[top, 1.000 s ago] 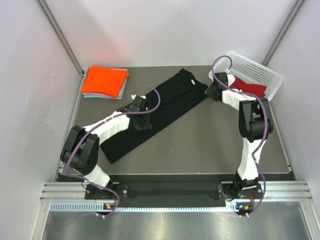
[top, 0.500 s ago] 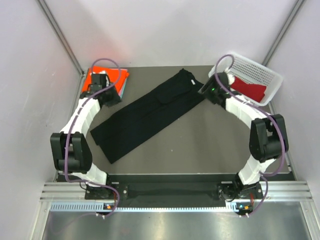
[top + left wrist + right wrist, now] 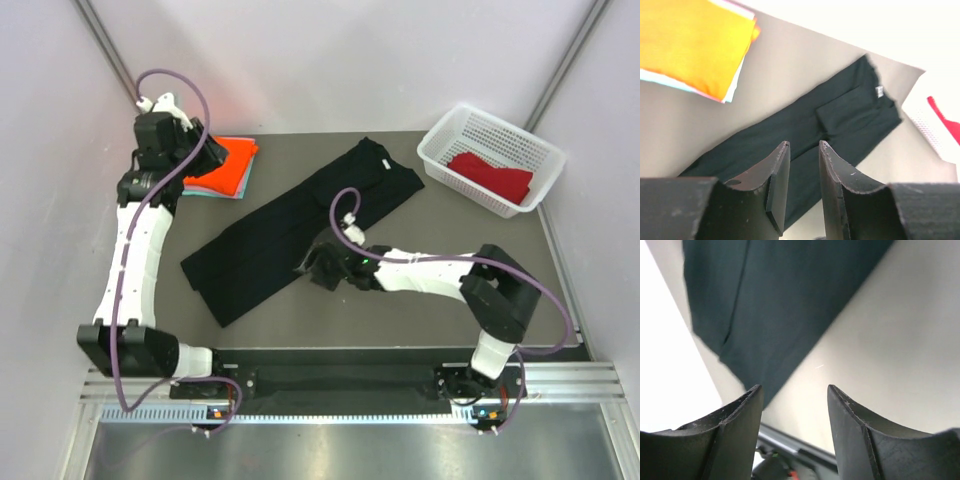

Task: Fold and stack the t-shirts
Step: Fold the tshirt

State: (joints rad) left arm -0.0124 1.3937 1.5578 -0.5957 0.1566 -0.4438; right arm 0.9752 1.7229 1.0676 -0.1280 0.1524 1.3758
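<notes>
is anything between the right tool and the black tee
Nothing visible does: the open right tool sits at the black tee's near edge, with only bare table between.

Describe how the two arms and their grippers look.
Both the left arm and the right arm have white shells with black joints, and a purple cable loops along each. The left gripper and the right gripper carry matte black fingers that taper to blunt, scuffed tips.

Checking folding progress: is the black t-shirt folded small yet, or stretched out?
Stretched out: the black t-shirt lies as a long narrow strip, sides folded in, unlike the compact orange t-shirt.
</notes>
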